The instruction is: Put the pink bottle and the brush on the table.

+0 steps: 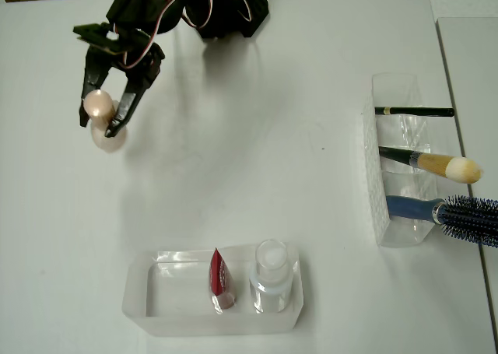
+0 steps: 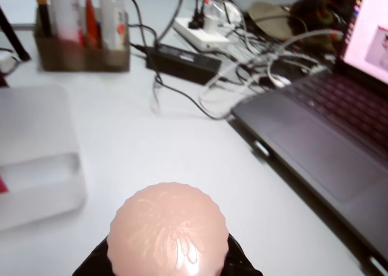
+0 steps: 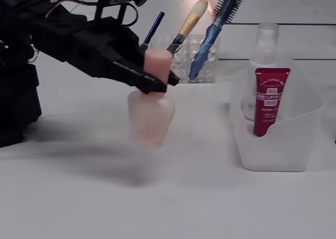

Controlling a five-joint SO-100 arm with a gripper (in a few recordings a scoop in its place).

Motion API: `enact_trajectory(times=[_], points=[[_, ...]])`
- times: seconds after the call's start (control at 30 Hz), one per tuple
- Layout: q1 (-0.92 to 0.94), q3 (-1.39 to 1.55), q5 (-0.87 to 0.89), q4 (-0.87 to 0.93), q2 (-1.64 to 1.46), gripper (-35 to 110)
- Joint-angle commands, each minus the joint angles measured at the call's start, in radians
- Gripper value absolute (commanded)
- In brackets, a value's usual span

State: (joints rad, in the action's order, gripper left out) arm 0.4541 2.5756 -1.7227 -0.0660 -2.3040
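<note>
A: Work surface? 
B: A plain white tabletop (image 1: 257, 183), evenly lit, with a seam near its right edge in the overhead view.

A: Surroundings? 
B: In the wrist view, an open laptop (image 2: 327, 124), a power strip (image 2: 203, 30) and tangled cables (image 2: 242, 76) lie on it.

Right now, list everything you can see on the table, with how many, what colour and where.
pale peach-pink bottle: one, upright, cap between the pincer fingers, far left in the overhead view.
clear plastic tray: one, near edge, holding both items below.
red pointed tube: one, in tray.
clear white-capped bottle: one, beside the tube.
clear acrylic holder: one, right side.
thin black stick: one, in holder.
black-handled makeup brush: one, cream tip, in holder.
blue-handled hairbrush: one, in holder.
white table: one.
black pincer: one, closed on the bottle's cap.
</note>
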Motion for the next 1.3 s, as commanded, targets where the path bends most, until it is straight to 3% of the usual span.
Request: enact_trajectory(times=[0.0,0.83,1.27], points=[[0.057,0.015,-0.020,-0.011,-0.072,0],[0.377,0.262,-0.043,-0.334,-0.117,0],[0.462,0.302,-0.049,-0.620,0.089,0]])
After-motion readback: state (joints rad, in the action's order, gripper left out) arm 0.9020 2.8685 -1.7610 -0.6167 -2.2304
